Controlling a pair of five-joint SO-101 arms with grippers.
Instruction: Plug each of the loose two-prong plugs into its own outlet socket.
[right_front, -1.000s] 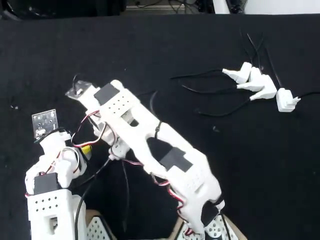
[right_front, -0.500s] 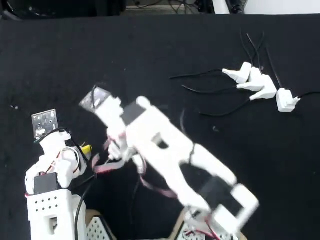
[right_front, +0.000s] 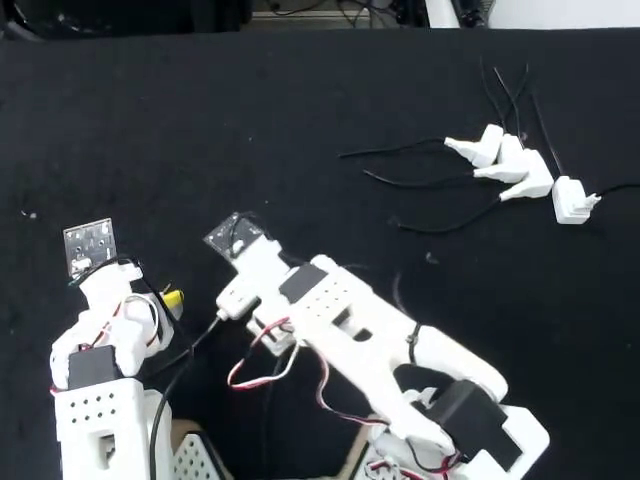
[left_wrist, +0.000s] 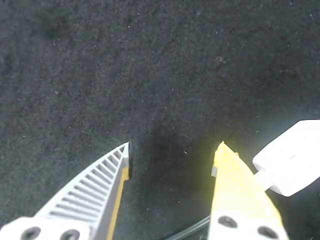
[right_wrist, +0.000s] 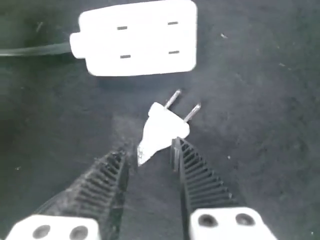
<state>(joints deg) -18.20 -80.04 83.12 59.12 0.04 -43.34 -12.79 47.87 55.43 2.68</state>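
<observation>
**Right gripper** (right_wrist: 149, 148): its two dark ribbed fingers stand apart, bracketing the narrow tail of a small white plastic two-prong plug (right_wrist: 162, 127). One finger touches the plug body and a dark gap shows at the other, so the plug is judged not yet clamped.

The plug lies on the black cloth table (right_wrist: 260, 90). Its metal prongs angle toward a white rectangular plastic outlet block (right_wrist: 135, 37), near but not touching. The block shows two pairs of slots, all vacant.

**Left gripper** (left_wrist: 173, 145): one grey ribbed finger and one yellow finger are spread wide with nothing between them, above bare cloth.

**Step in hand, as judged:** securing the plug.
- Close squarely on the flat sides of the body, not the tapered tail, so the plug cannot pivot.
- The slotted face looks upward rather than toward the prongs, so the plug needs lifting and re-aiming, prongs square to one slot pair, before any push.
- The block appears unrestrained and may slide.

**Markings:** no legible lettering on plug or block.
</observation>
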